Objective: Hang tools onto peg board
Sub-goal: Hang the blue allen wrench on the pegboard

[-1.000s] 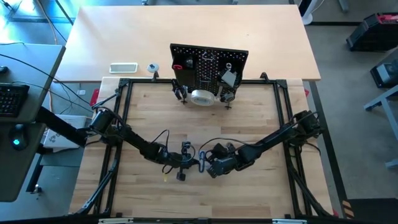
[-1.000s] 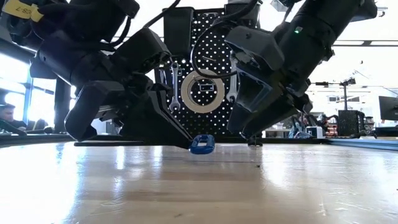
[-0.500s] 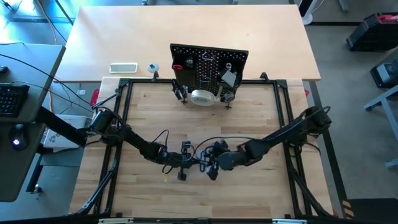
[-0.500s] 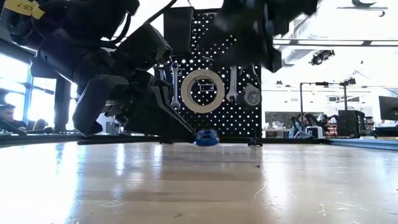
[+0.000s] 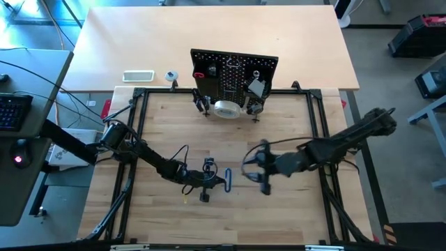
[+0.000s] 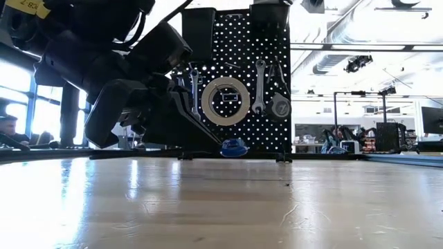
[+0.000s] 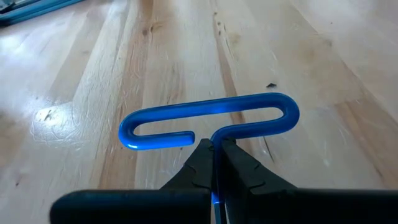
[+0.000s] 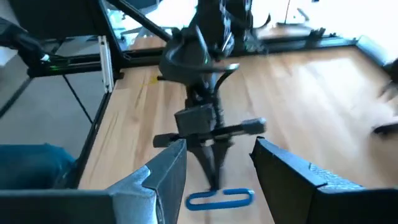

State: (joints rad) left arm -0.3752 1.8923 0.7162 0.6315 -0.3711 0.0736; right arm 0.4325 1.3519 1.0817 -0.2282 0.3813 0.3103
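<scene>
The blue T-handle hex key [image 7: 208, 119] is pinched by its shaft in the closed left hand [image 7: 212, 163], low over the middle of the wooden table [image 5: 293, 216], probably ready for hanging. The right hand [image 8: 214, 163] is held open and empty nearby. The peg board [image 5: 233, 70], already loaded, is stood at the far edge. A workshop is glimpsed behind.
</scene>
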